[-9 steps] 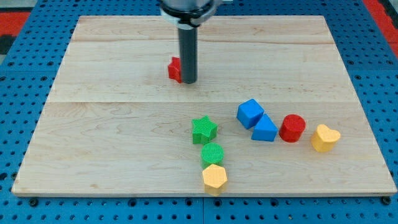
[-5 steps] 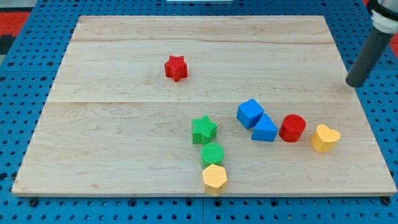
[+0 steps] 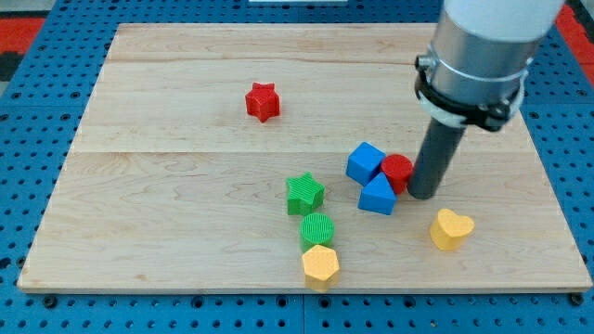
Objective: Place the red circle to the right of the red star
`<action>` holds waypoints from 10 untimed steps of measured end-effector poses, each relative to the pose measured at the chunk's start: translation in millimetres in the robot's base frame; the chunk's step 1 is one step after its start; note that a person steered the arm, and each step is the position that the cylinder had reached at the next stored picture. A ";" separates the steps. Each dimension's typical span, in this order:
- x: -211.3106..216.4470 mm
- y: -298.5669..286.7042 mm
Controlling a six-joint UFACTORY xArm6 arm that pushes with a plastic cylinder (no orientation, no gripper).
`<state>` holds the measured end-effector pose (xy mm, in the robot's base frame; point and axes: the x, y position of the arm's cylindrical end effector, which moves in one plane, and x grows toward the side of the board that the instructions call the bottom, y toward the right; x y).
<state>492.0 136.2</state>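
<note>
The red star (image 3: 263, 101) lies in the upper left part of the wooden board (image 3: 186, 204). The red circle (image 3: 396, 172) sits right of the board's middle, wedged between the blue cube (image 3: 366, 162) and the blue triangular block (image 3: 378, 197). My tip (image 3: 423, 193) stands right against the red circle's right side. The rod and its grey mount rise from there toward the view's top right.
A green star (image 3: 304, 194), a green circle (image 3: 316, 228) and a yellow hexagon (image 3: 321, 264) form a column near the view's bottom centre. A yellow heart (image 3: 451, 228) lies below and right of my tip.
My tip went from the red star to the board's right edge, then came in behind the red circle. The red circle, both blue blocks and the yellow heart have shifted left.
</note>
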 end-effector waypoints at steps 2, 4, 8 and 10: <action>-66.9 -67.8; -70.2 -65.1; -102.3 -183.8; -101.6 -182.8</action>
<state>390.4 -46.6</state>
